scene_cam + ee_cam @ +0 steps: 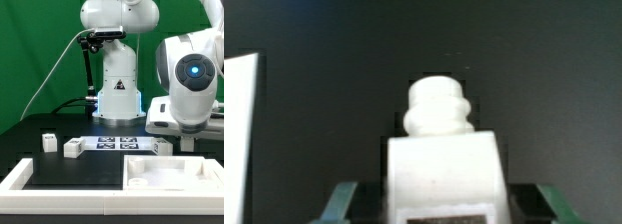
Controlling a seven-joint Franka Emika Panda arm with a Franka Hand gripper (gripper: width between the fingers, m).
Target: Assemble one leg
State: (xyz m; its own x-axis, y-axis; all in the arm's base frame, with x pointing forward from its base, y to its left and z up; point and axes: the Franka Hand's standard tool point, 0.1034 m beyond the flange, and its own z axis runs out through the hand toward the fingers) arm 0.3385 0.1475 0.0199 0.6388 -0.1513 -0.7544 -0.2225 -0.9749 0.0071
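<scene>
Between the jaws, the leg (441,165) sits clamped.

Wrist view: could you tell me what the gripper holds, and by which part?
The gripper holds the leg by the sides of its blocky body; rounded tip free.

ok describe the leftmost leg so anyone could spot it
Find the marker board at centre, then look to the exterior view's left. Two small white legs lie there; yours is the outer leg, farther from the board than its neighbour.
</scene>
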